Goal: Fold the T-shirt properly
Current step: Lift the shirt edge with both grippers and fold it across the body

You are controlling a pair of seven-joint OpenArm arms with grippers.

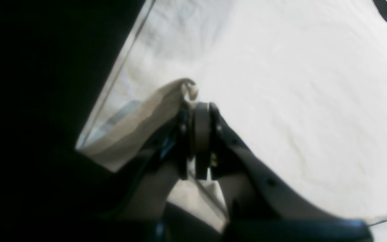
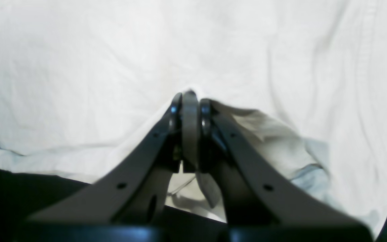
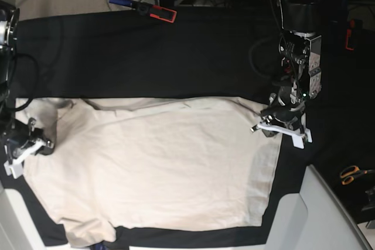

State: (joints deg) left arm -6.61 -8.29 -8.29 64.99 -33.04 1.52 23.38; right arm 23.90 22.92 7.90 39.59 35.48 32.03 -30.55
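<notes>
Fingers of the left gripper are clamped on a pinched fold at 1 side edge of the T-shirt, and the right gripper is likewise closed on cloth at the opposite edge. The T-shirt is spread flat on the black table cloth. If only 1 layer is caught, or the 2 arms are lifted unevenly, the fold could be skewed or a corner dropped

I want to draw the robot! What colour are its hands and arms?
Both arms are mostly black with black cables. The left gripper and the right gripper have white finger pieces in the base view. Close up, the fingers look black with small round holes, curving to narrow tips.
</notes>
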